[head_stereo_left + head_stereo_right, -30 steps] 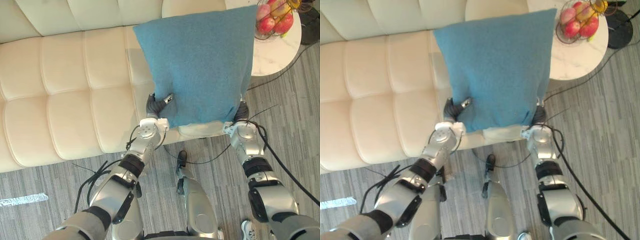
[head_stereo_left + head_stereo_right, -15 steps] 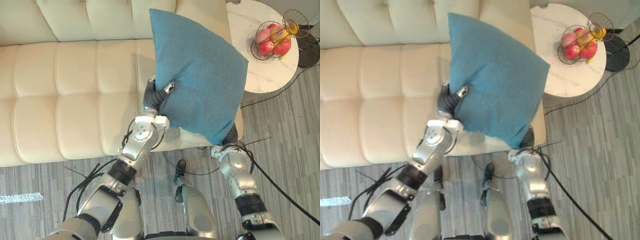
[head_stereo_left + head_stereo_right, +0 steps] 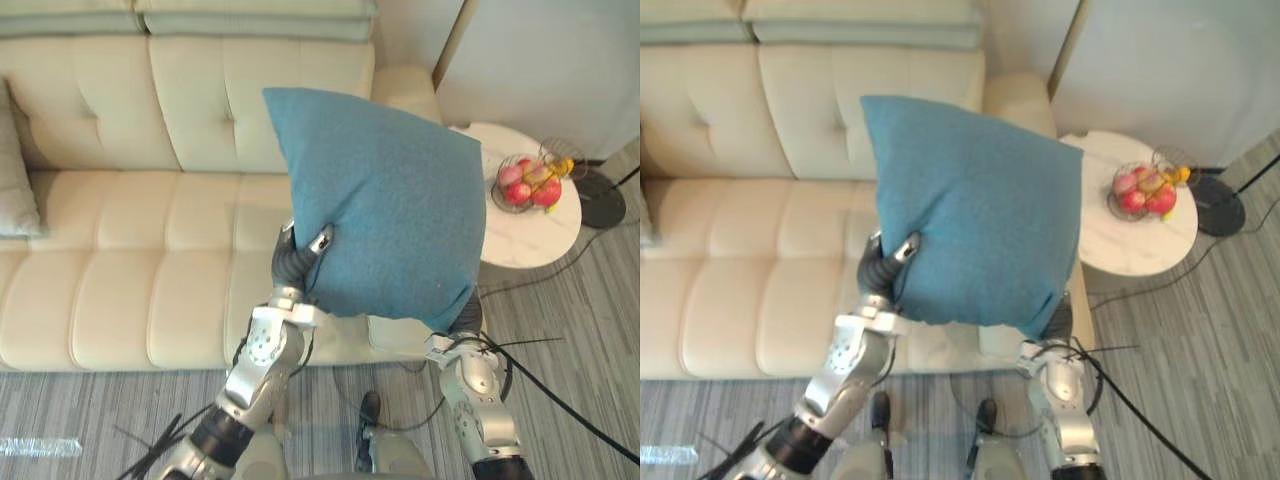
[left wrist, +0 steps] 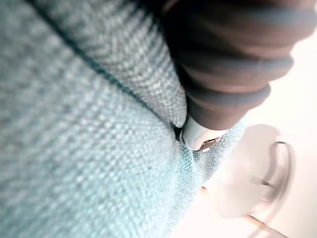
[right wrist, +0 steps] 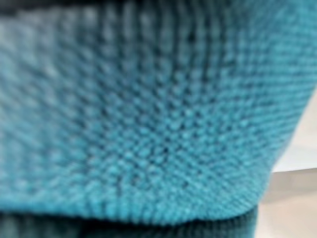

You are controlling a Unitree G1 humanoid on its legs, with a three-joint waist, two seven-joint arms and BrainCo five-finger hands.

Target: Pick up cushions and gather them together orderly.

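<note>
Above the sofa (image 3: 120,290), now hoisting the cushion (image 3: 390,210) nearer upright in the clamped left hand (image 3: 300,258) (right hand (image 3: 466,320) grip hidden, cannot tell), likely bound for the grey cushion (image 3: 12,170).

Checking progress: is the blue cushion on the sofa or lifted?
Lifted: the cushion hangs tilted above the sofa seat, left hand pinching one edge, right hand at its lower corner.

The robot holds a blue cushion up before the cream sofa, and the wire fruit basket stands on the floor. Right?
No. The blue cushion is held up before the cream sofa, but the wire fruit basket stands on the round white side table, not the floor, as the left eye view shows.
</note>
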